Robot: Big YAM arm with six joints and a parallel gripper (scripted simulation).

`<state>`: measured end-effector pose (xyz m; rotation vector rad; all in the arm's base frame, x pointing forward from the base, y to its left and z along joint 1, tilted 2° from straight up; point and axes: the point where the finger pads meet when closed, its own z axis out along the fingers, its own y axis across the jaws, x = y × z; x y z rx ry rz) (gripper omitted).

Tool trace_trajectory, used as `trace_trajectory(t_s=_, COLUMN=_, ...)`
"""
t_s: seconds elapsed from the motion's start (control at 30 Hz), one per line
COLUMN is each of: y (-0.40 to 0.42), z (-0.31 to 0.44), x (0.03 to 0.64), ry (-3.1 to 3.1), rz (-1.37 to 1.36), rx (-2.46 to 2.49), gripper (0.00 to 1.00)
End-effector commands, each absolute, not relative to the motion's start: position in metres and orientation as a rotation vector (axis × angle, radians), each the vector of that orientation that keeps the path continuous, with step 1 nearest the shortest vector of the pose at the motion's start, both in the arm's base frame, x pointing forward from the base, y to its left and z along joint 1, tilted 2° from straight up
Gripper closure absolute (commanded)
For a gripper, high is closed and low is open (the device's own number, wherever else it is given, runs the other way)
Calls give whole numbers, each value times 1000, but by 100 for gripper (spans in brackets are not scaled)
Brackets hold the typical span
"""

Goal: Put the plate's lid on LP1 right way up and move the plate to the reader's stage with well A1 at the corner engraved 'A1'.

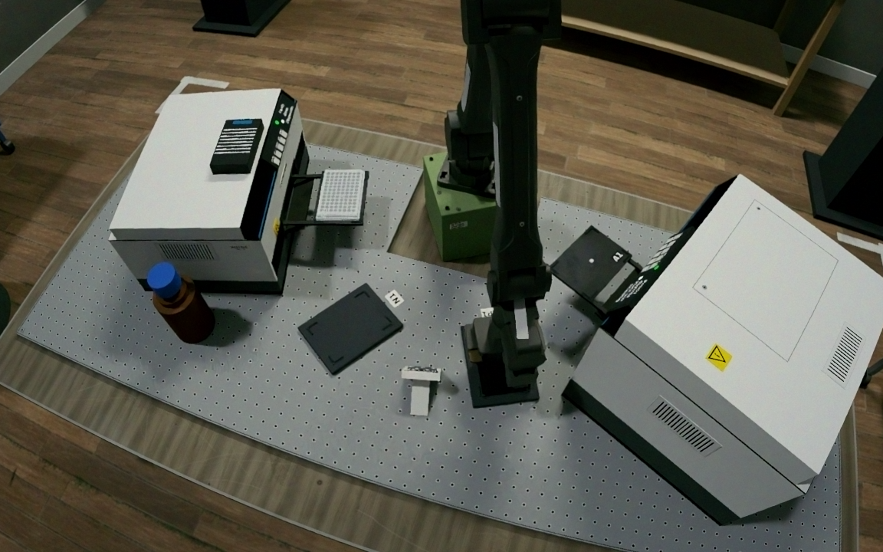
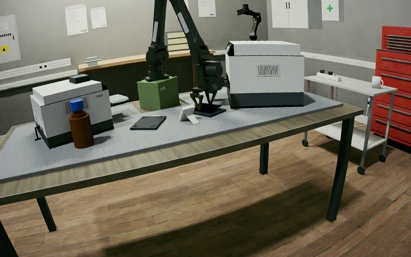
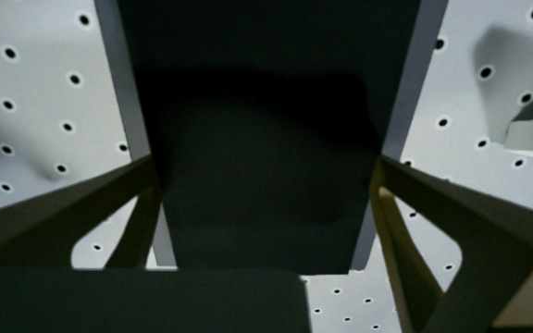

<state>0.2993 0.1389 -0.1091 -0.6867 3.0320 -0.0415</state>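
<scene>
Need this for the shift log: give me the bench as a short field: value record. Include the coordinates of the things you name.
plate: on dispenser's stage (image 1: 302, 198), wells visible (image 1: 342, 195) (image 2: 118, 99)
reader's stage: no plate (image 1: 585, 264)
gripper: low at LP1 (image 1: 505, 399) (image 2: 216, 112) (image 3: 266, 208), fingers wide apart (image 3: 153, 173); grip unclear
lid: cannot tell
N1: no labware (image 1: 350, 329) (image 2: 148, 122)
capped bottle: upright beside dispenser (image 1: 191, 315) (image 2: 81, 129)
</scene>
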Motion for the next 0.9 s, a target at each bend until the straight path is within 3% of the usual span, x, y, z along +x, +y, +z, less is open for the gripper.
trace_trajectory(t_s=0.0, y=151, z=-98, x=317, ry=2984, rz=-28, rx=-697, gripper=15)
trace_trajectory(t_s=0.87, y=151, z=-104, x=316, ry=2987, rz=-29, rx=-697, gripper=15)
